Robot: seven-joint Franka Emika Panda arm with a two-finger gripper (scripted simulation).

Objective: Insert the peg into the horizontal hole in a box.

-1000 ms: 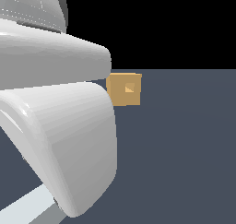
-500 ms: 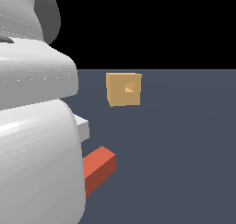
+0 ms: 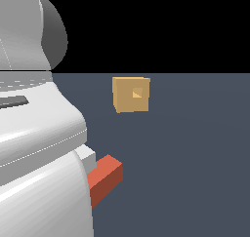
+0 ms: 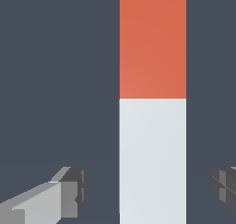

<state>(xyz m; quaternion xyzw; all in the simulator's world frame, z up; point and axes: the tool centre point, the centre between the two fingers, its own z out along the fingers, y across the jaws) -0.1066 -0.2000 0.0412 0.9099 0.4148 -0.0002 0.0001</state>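
The peg lies flat on the dark floor. Its red-orange end (image 3: 105,177) sticks out from behind my arm, pointing towards the exterior view's right. The white-grey rest (image 4: 152,163) runs on from the red part (image 4: 152,43) in the wrist view. My gripper (image 4: 150,188) is open, with one finger (image 4: 69,191) on each side of the white part and a gap on both sides. The arm hides the gripper in the exterior view. The tan box (image 3: 131,94) stands farther back, apart from the peg, with its small square hole (image 3: 137,93) on the visible face.
My arm's large white links (image 3: 39,153) fill the exterior view's left side. The dark grey floor (image 3: 195,172) stretches around the box and the peg.
My arm has shifted across the exterior view and uncovered the peg's red end, which was hidden a second ago. The peg and the box have stayed in place.
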